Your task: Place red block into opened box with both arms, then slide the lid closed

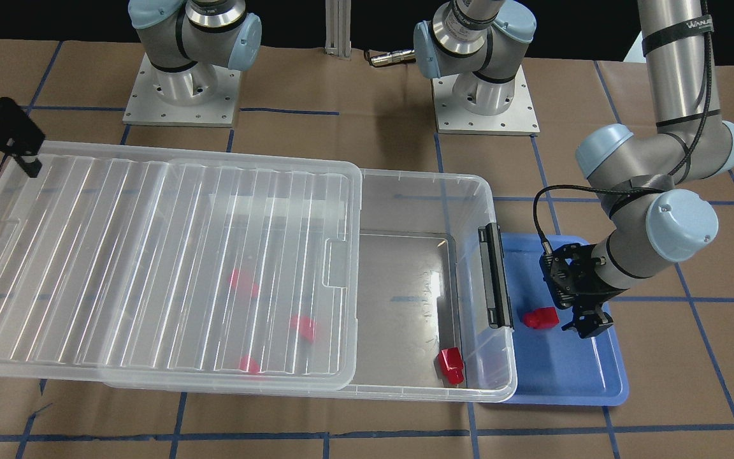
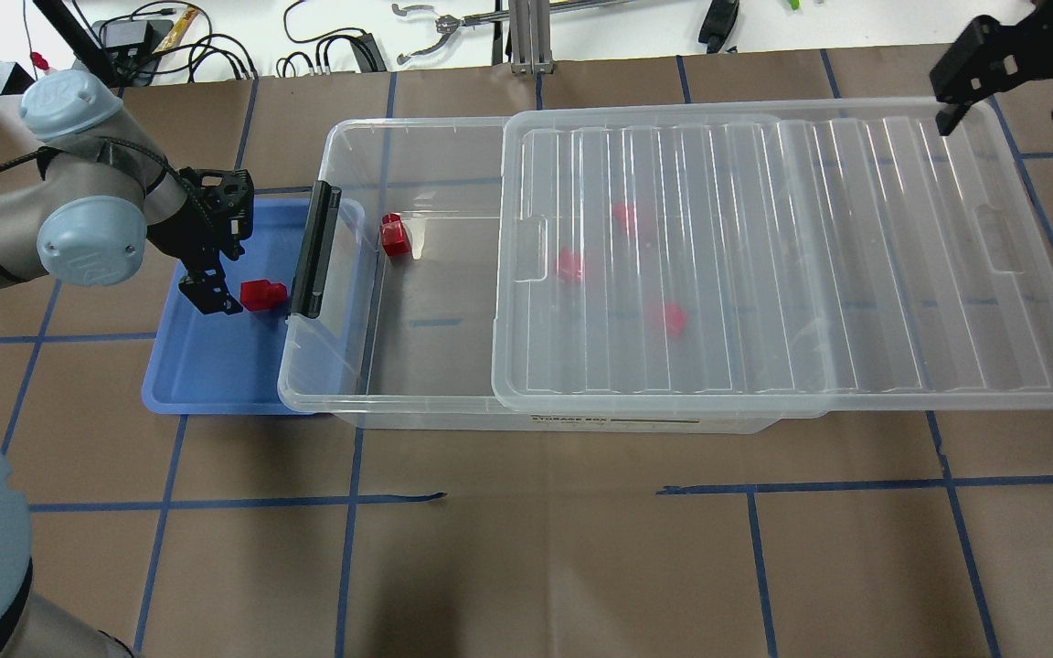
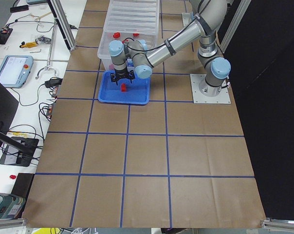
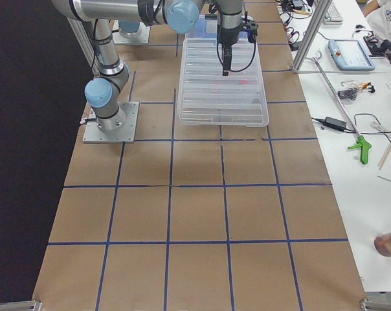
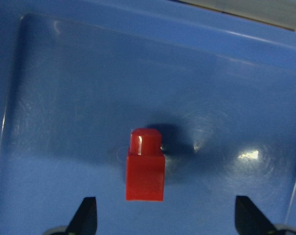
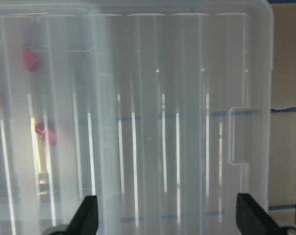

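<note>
The left pincer (image 5: 166,218) stands spread wide, gripping nothing. In its wrist view the two black fingertips (image 5: 86,215) sit at the bottom corners, and the red block (image 5: 145,169) lies in the lower middle of the frame, just ahead of the gap, nub pointing away, clear of both tips. That block rests on the blue tray (image 1: 571,376) at the right of the front-facing view, just beside the box's black clip bar (image 1: 496,274).

The right pincer (image 6: 167,215) is also spread and empty, above the ribbed lid (image 6: 162,122). In the overhead view it hangs at the upper right, one finger at the lid's far corner; whether it touches the rim I cannot tell.

The lid (image 2: 764,256) lies over most of the box (image 2: 344,137) and overhangs its right end, leaving the clip-bar end uncovered. A second block (image 2: 394,236) lies in that uncovered part, and three more blocks (image 2: 622,215) show as red blurs under the lid.

The worktop (image 2: 526,548) is brown paper crossed by blue tape lines. A white bench (image 2: 600,27) with cables and tools runs along the overhead view's top edge.
</note>
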Robot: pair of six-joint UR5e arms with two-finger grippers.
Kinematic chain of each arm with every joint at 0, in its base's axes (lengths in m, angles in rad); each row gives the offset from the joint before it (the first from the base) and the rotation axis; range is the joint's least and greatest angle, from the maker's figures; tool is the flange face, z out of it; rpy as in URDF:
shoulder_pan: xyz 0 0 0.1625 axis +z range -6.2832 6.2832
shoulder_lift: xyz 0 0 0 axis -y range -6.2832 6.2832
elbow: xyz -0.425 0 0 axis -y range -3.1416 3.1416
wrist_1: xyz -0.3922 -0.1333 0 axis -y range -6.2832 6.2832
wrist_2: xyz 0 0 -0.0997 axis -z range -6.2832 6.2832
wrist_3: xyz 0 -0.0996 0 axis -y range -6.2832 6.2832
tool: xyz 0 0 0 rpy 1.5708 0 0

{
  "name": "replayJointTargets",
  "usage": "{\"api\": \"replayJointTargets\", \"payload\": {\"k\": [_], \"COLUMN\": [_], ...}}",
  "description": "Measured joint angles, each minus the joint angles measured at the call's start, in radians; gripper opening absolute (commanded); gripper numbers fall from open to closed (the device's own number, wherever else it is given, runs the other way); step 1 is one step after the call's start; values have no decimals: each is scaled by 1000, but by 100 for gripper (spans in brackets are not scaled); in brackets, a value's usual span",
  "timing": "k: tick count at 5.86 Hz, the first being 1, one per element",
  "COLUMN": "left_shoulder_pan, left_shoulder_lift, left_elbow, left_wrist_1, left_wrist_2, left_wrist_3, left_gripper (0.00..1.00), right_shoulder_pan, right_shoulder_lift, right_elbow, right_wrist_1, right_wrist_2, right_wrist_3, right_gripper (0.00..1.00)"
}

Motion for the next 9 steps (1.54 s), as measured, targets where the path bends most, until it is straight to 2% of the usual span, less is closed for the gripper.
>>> {"api": "replayJointTargets", "payload": {"k": [1, 3, 4, 5, 7, 8, 9], "left_shoulder_pan": [-1, -6, -8, -9, -13, -18, -20], "left_shoulder_lift": [-28, -63, -64, -66, -32, 27, 119], "left_elbow": [1, 2, 2, 4, 21, 28, 38], "left_wrist_1": [16, 27, 28, 28, 11, -43, -153], "left_wrist_2": [-1, 1, 5, 9, 12, 12, 11], "left_wrist_3": [2, 12, 27, 33, 38, 37, 35], "left_gripper": [96, 22, 9, 5, 5, 5, 5], "right_shoulder_pan": [109, 228, 240, 244, 242, 239, 236], "right_shoulder_lift": [4, 11, 13, 16, 27, 30, 31], "right_elbow": [-19, -18, -12, -8, 6, 10, 12], "right_wrist_1": [19, 35, 46, 49, 43, 40, 40], "right_wrist_2": [0, 4, 8, 8, 11, 11, 11], "right_wrist_3": [103, 202, 211, 209, 199, 195, 193], "right_gripper": [100, 100, 100, 100, 100, 100, 100]}}
